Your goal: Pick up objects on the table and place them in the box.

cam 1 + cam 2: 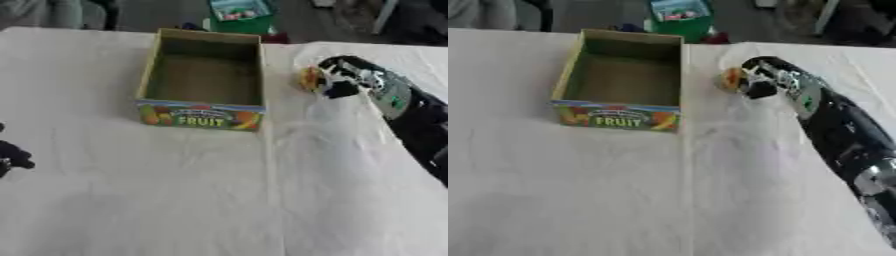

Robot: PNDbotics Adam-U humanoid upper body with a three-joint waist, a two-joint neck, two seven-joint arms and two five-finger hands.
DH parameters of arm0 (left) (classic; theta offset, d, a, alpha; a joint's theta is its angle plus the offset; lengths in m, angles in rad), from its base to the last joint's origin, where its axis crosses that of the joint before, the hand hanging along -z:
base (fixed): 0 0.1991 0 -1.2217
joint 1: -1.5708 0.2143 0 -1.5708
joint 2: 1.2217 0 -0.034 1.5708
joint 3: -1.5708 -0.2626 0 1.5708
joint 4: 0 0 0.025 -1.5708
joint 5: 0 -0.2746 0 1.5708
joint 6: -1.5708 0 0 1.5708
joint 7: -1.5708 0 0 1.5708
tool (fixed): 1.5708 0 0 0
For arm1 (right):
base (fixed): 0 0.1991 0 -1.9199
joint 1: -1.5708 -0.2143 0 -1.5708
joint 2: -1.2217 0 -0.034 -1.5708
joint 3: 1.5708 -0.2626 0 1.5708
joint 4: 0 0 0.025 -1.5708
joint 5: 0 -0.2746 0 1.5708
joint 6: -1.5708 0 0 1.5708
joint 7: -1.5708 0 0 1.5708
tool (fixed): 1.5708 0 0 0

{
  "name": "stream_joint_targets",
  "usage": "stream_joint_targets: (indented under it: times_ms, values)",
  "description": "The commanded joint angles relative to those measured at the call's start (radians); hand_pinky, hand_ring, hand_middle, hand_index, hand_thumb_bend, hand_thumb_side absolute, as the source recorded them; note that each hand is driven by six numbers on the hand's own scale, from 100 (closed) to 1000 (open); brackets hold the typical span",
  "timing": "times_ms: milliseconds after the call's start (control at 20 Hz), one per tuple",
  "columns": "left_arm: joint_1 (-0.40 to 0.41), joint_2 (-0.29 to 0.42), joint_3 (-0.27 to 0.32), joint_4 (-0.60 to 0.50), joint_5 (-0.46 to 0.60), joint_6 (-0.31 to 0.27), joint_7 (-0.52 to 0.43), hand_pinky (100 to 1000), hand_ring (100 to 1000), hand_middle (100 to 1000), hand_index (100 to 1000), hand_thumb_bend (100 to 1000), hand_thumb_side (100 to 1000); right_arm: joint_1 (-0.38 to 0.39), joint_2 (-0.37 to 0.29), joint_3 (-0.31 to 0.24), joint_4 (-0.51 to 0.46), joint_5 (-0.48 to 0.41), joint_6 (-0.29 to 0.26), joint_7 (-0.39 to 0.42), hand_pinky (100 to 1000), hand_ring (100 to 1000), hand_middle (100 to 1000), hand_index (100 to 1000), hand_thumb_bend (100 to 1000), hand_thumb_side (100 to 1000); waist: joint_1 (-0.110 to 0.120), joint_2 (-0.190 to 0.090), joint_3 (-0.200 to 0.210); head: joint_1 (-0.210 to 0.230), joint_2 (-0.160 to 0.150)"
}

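- The right hand (337,82) reaches in from the table's right edge and sits just right of the box (203,82), its fingers open at a small yellow-orange object (309,78) that shows at the hand's left side
- The object lies between the hand and the box's right wall, near that wall but apart from it; whether it rests on the tablecloth (219,190) or is lifted clear cannot be told
- The object is too small to make out a long axis; only a roundish yellow and orange shape shows
- The box stands toward the table's far edge, long axis running away from the robot, open top up, its inside showing empty; the near wall carries a fruit label
- The coming move is judged to be closing the right hand on the object, before a short carry leftward over the right wall, which is the one thing standing in the way, so the hand must be higher than its rim
- The left hand (12,156) shows only as dark fingers at the table's left edge, well apart from the box; whether it is open cannot be told
- The right hand is by far the nearer
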Motion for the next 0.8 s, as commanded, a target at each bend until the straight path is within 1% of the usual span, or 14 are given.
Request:
stream_joint_targets:
  times_ms: [50, 250, 300, 350, 400, 450, 500, 550, 600, 650, 700, 750, 800]
  values:
    - [-0.009, 0.015, 0.002, -0.021, 0.001, -0.003, -0.001, 468, 490, 448, 740, 100, 773, -0.02, -0.007, -0.032, -0.005, 0.064, -0.022, 0.028, 861, 857, 849, 906, 100, 290, 0.006, -0.015, -0.004, -0.002, -0.009]
    - [-0.007, 0.014, 0.004, -0.02, 0.001, -0.002, 0.001, 468, 489, 447, 739, 100, 774, -0.024, 0.005, -0.079, -0.036, 0.136, -0.065, 0.048, 843, 844, 833, 881, 100, 279, 0.008, -0.016, -0.01, -0.001, -0.008]
    - [-0.006, 0.014, 0.004, -0.02, 0.001, -0.002, 0.001, 468, 489, 447, 739, 100, 774, -0.025, 0.009, -0.09, -0.043, 0.154, -0.076, 0.045, 830, 827, 814, 847, 100, 267, 0.008, -0.017, -0.012, 0.0, -0.007]
    - [-0.006, 0.013, 0.004, -0.02, 0.001, -0.002, 0.002, 468, 489, 447, 739, 100, 774, -0.026, 0.013, -0.101, -0.05, 0.171, -0.087, 0.037, 826, 822, 807, 832, 100, 263, 0.008, -0.017, -0.013, 0.0, -0.007]
    - [-0.006, 0.012, 0.004, -0.019, 0.001, -0.002, 0.002, 468, 489, 447, 739, 100, 774, -0.027, 0.018, -0.115, -0.059, 0.189, -0.1, 0.025, 803, 795, 772, 725, 100, 246, 0.008, -0.018, -0.014, 0.001, -0.008]
    - [-0.006, 0.012, 0.005, -0.019, 0.001, -0.002, 0.002, 468, 489, 447, 739, 100, 774, -0.028, 0.023, -0.129, -0.069, 0.205, -0.112, 0.011, 793, 782, 753, 665, 100, 238, 0.008, -0.018, -0.015, 0.002, -0.008]
    - [-0.006, 0.011, 0.005, -0.019, 0.001, -0.002, 0.003, 468, 489, 447, 739, 100, 775, -0.029, 0.027, -0.146, -0.08, 0.216, -0.123, -0.005, 763, 745, 696, 519, 100, 219, 0.008, -0.018, -0.016, 0.003, -0.009]
    - [-0.006, 0.011, 0.005, -0.019, 0.001, -0.002, 0.003, 468, 489, 447, 739, 100, 775, -0.027, 0.032, -0.161, -0.09, 0.219, -0.131, -0.024, 759, 741, 689, 503, 100, 217, 0.008, -0.018, -0.017, 0.003, -0.009]
    - [-0.006, 0.011, 0.006, -0.019, 0.001, -0.002, 0.004, 468, 488, 447, 739, 100, 774, -0.026, 0.035, -0.171, -0.098, 0.216, -0.136, -0.042, 737, 715, 643, 390, 100, 211, 0.008, -0.019, -0.017, 0.003, -0.009]
    - [-0.006, 0.011, 0.006, -0.02, 0.001, -0.002, 0.004, 468, 488, 447, 739, 100, 774, -0.025, 0.039, -0.176, -0.103, 0.213, -0.139, -0.061, 731, 702, 623, 342, 100, 208, 0.007, -0.019, -0.017, 0.003, -0.01]
    - [-0.006, 0.01, 0.006, -0.02, 0.001, -0.002, 0.004, 469, 489, 447, 739, 100, 774, -0.024, 0.042, -0.178, -0.105, 0.21, -0.142, -0.08, 718, 672, 594, 272, 100, 204, 0.007, -0.019, -0.016, 0.003, -0.011]
    - [-0.007, 0.01, 0.006, -0.02, 0.001, -0.002, 0.004, 469, 489, 447, 739, 100, 774, -0.022, 0.045, -0.178, -0.105, 0.208, -0.146, -0.1, 715, 664, 588, 261, 100, 203, 0.007, -0.019, -0.016, 0.003, -0.011]
    - [-0.007, 0.01, 0.006, -0.02, 0.002, -0.002, 0.004, 469, 488, 447, 739, 100, 774, -0.021, 0.048, -0.177, -0.105, 0.207, -0.149, -0.12, 698, 603, 541, 198, 100, 200, 0.007, -0.019, -0.016, 0.003, -0.012]
